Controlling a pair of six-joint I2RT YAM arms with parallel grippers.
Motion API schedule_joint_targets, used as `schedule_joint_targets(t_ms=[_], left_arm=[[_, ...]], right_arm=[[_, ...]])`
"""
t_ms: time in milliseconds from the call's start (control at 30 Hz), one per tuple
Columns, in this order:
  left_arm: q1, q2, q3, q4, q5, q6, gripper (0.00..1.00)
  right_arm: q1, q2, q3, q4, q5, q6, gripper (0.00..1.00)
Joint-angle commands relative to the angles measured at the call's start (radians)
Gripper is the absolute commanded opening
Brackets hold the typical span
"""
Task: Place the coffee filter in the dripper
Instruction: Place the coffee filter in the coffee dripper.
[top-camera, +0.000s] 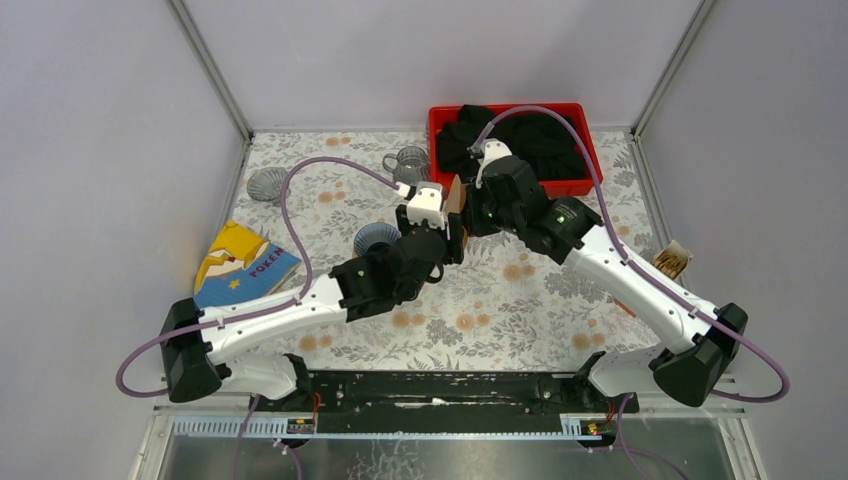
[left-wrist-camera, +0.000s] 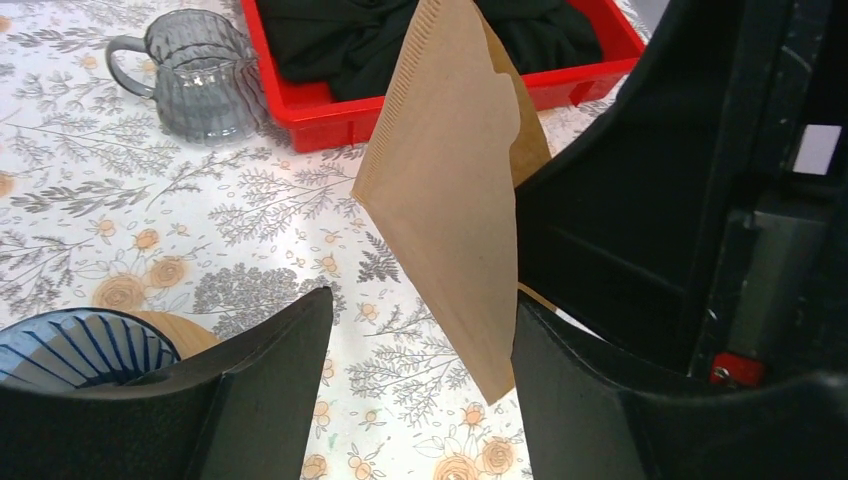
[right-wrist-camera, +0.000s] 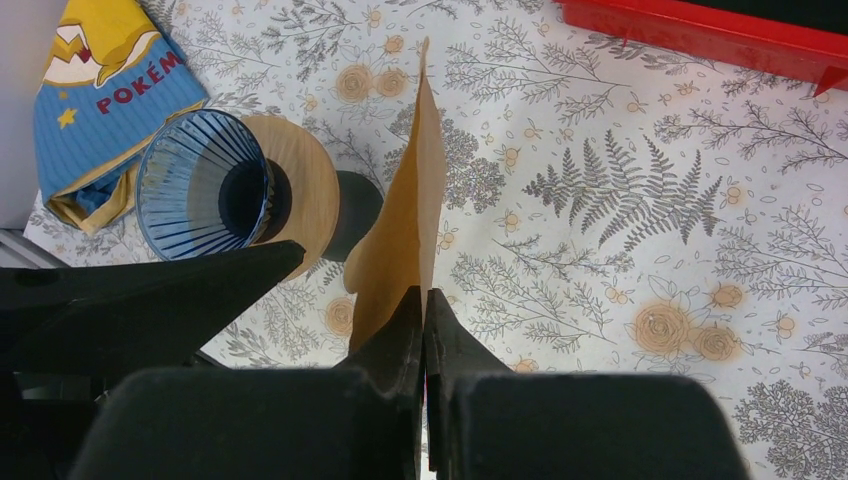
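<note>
Step in hand, as judged: passing the filter (right-wrist-camera: 405, 230) between arms in mid-air; right gripper (right-wrist-camera: 424, 300) is clamped on its edge; left gripper (left-wrist-camera: 415, 325) is wide open astride it, holding nothing; dripper (right-wrist-camera: 200, 185) stands nearby on the table; next, the left jaws must close before the right releases

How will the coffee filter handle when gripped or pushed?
Probably light and floppy: the coffee filter bows while pinched at one edge by the right end effector. Likely creases easily: thin paper, its layers splaying in the left wrist view.

Brown filter (left-wrist-camera: 450, 200), blue ribbed dripper (right-wrist-camera: 185, 190)
</note>
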Motion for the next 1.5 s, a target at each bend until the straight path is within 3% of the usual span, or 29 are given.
schedule_joint_targets(t_ms=[0, 367, 767, 1333, 1467], left_arm=[[-0.006, 0.018, 0.049, -0.004, -0.098, 0.021, 0.7], [-0.001, 0.002, 0.082, -0.069, -0.169, 0.058, 0.62], [0.044, -0.049, 0.097, -0.204, -0.143, 0.037, 0.49], [0.095, -0.147, 0.151, -0.481, -0.057, -0.03, 0.09], [0.104, -0.16, 0.159, -0.532, -0.048, -0.052, 0.03]], right_arm=[[0.014, 0.004, 0.042, 0.034, -0.003, 0.016, 0.0], [0.04, 0.031, 0.075, 0.034, -0.051, 0.026, 0.0], [0.063, 0.094, 0.178, -0.017, -0.075, 0.028, 0.0], [0.144, 0.226, 0.359, -0.082, -0.098, 0.005, 0.0], [0.162, 0.244, 0.374, -0.072, -0.102, -0.001, 0.06]])
